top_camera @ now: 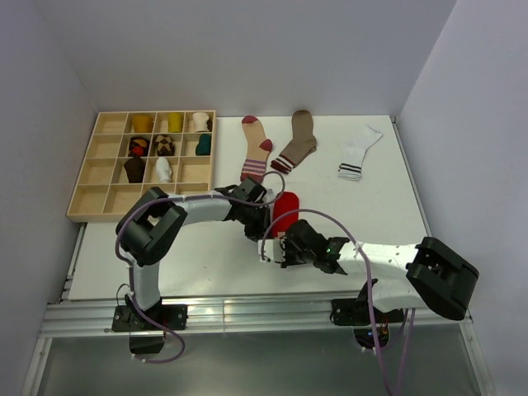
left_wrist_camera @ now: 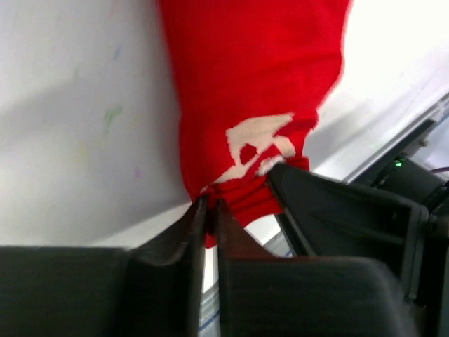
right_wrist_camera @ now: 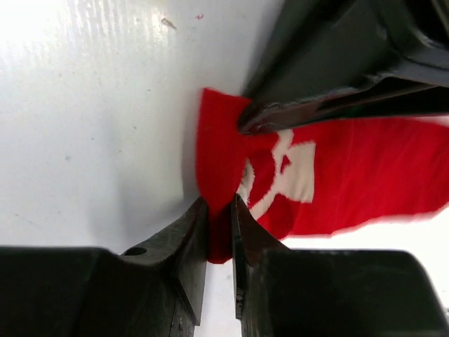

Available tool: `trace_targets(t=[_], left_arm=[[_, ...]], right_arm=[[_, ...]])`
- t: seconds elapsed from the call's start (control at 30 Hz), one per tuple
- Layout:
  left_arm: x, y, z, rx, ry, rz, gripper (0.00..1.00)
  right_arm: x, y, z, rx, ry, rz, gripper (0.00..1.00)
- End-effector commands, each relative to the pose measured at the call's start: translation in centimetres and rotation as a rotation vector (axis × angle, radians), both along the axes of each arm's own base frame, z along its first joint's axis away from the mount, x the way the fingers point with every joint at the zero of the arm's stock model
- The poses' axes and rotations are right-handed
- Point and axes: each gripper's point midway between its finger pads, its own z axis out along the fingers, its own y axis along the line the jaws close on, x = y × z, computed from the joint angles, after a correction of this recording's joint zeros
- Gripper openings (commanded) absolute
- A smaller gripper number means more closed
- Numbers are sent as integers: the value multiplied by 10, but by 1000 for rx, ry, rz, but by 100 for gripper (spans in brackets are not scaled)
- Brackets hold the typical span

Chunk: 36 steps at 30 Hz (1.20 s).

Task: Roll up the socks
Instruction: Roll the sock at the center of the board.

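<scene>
The red sock (top_camera: 285, 210) with white marks lies on the white table between both arms. My left gripper (top_camera: 254, 224) is shut on one corner of its near end; in the left wrist view (left_wrist_camera: 208, 205) the red fabric (left_wrist_camera: 252, 91) is pinched between the jaws. My right gripper (top_camera: 285, 245) is shut on the other corner of that end; in the right wrist view (right_wrist_camera: 219, 210) the sock (right_wrist_camera: 337, 175) runs off to the right. Three more socks lie at the back: a pink one with dark red heel (top_camera: 256, 148), a brown one (top_camera: 297, 140), a white one (top_camera: 359, 153).
A wooden compartment tray (top_camera: 99, 169) stands at the back left with several rolled socks in its cells. The two grippers are close together, with the left fingers (right_wrist_camera: 337, 77) showing in the right wrist view. The table's near edge (top_camera: 247, 301) runs just in front of the arms.
</scene>
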Motion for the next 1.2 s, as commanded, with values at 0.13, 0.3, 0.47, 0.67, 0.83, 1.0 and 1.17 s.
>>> trace_targets(t=[0.13, 0.3, 0.47, 0.67, 0.83, 1.0, 1.17], left_arm=[[4, -9, 66, -245, -48, 208, 34], [19, 4, 86, -298, -161, 353, 40], [35, 34, 95, -306, -345, 507, 41], [48, 46, 95, -176, -651, 457, 42], [42, 35, 98, -180, -850, 346, 44], [32, 15, 101, -268, -971, 168, 48], [21, -17, 91, -320, -978, -32, 49]], right_arm=[[-12, 2, 26, 92, 300, 38, 21], [-15, 0, 34, 96, 536, 66, 21], [-18, -2, 32, 79, 859, 68, 20], [-4, 0, 42, 111, 1152, 49, 20], [19, -7, 32, 136, 1299, -68, 21], [23, -10, 21, 115, 1363, -134, 21], [24, -11, 14, 92, 1388, -184, 22]])
